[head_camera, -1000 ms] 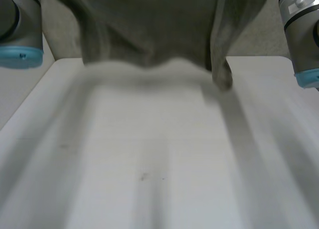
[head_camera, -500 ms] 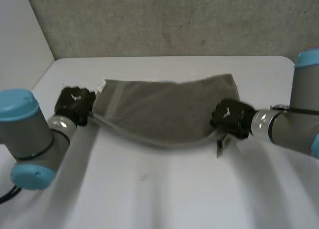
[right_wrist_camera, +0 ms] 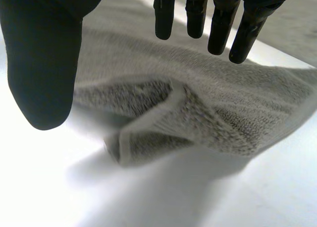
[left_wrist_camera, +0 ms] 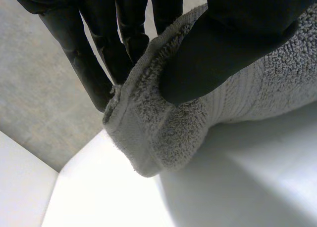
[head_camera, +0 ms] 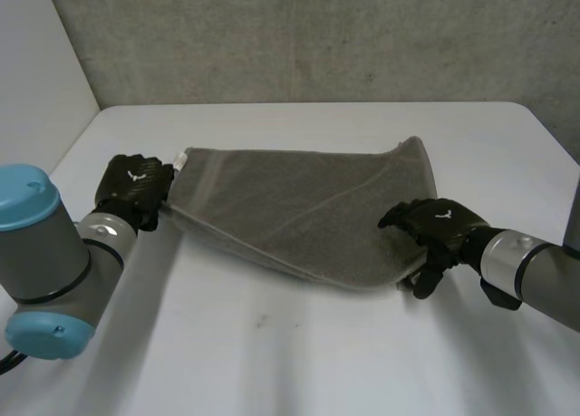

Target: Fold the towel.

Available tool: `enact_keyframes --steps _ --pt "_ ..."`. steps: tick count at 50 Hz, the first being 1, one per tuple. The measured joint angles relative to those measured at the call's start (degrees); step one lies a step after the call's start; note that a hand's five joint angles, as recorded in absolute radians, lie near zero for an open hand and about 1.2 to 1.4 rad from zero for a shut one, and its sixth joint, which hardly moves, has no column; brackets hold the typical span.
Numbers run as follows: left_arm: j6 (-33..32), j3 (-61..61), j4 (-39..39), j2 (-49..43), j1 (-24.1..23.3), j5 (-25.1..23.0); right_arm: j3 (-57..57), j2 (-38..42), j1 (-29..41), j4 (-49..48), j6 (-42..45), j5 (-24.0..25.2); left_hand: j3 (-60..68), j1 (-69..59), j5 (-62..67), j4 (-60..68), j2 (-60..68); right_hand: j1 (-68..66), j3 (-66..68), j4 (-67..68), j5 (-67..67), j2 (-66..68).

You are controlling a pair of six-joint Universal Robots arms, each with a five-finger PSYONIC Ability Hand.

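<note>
The grey towel (head_camera: 299, 212) is laid, doubled over, across the middle of the white table (head_camera: 299, 353), with a rumpled flap turned up at its near right corner. Its left corner is clamped between the thumb and the fingers of the left hand (head_camera: 134, 188). The right hand (head_camera: 435, 227) is held at the rumpled corner with fingers straight and spread from the thumb, though whether the cloth is touched cannot be told.

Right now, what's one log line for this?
towel: on table | left hand: pinching corner | right hand: open, at other corner
</note>
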State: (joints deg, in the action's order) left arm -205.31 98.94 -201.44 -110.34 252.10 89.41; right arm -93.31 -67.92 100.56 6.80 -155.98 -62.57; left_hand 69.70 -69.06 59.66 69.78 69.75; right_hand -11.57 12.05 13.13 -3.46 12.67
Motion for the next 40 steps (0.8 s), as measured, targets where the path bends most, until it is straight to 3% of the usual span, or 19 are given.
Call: enact_keyframes --steps 1,4,9,23,40 --pt "0.00 0.00 -0.02 0.68 0.12 0.04 -1.92 -1.22 -0.33 -2.45 -6.47 -0.19 0.00 0.00 0.00 0.00 0.00 0.00 0.00 0.00 0.10 0.00" --pt "0.03 -0.04 -0.06 1.58 0.28 0.11 -4.02 -2.24 -0.36 -5.26 -13.56 -0.70 0.00 0.00 0.00 0.00 0.00 0.00 0.00 0.00 0.11 0.00" --pt "0.19 -0.11 -0.25 2.80 0.75 0.26 -6.38 -2.34 0.40 -9.96 -19.86 -3.66 0.00 0.00 0.00 0.00 0.00 0.00 0.00 0.00 0.12 0.00" --pt "0.41 -0.15 -1.12 4.75 3.32 0.37 -2.59 7.54 8.00 -19.17 -20.30 -19.74 0.00 0.00 0.00 0.00 0.00 0.00 0.00 0.00 0.13 0.00" --pt "0.49 -0.55 -1.15 6.23 5.74 0.42 0.62 10.14 11.51 -23.15 -27.26 -23.65 0.00 0.00 0.00 0.00 0.00 -0.21 2.95 1.78 -1.94 2.24"
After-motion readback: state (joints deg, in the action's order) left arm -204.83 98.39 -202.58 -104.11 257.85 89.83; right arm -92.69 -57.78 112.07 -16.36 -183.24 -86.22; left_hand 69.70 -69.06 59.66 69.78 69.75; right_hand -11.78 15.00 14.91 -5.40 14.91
